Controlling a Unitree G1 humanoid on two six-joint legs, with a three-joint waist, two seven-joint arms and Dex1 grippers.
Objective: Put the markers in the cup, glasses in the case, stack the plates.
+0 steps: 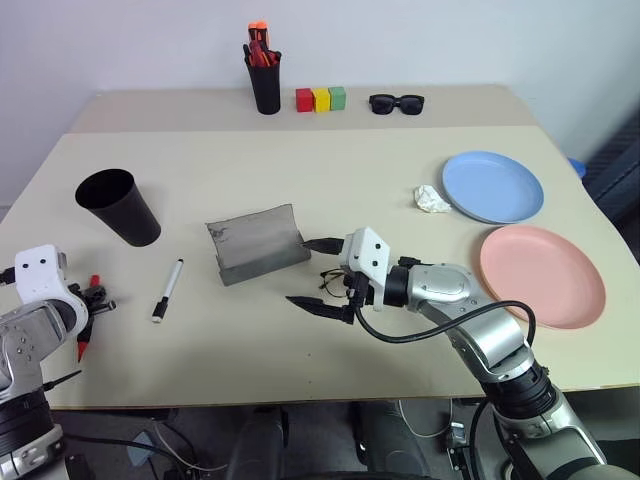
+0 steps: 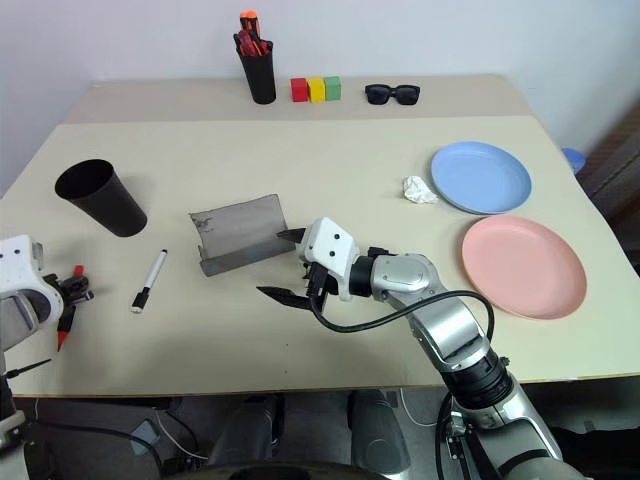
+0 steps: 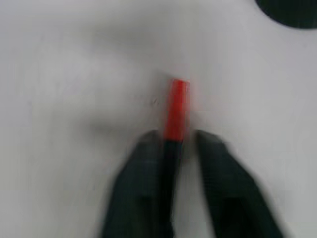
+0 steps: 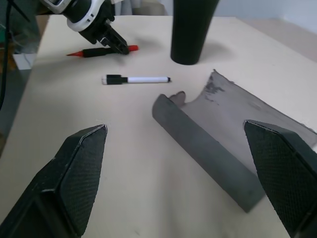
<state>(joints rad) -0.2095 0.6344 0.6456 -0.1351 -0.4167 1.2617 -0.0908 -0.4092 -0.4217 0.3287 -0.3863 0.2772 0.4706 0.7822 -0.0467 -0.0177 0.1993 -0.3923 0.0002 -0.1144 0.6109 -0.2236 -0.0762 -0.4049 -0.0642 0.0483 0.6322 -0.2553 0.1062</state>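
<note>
The blue plate (image 1: pixel 493 186) and pink plate (image 1: pixel 542 274) are set side by side, unstacked, at the table's (image 1: pixel 330 150) right. The case (image 1: pixel 256 243) lies open at centre, the cup (image 1: pixel 119 206) upright to its left. The right gripper (image 1: pixel 322 274) is spread wide beside the case, over the glasses (image 1: pixel 333 279). The white marker (image 1: pixel 167 289) lies below the cup. The left gripper (image 4: pixel 110 40) is clamped on the red-capped marker (image 4: pixel 101 51).

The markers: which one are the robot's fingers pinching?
The black marker with the red cap, pinched by the left gripper near the table's edge. The white marker with the black cap lies untouched beside the open grey case.
</note>
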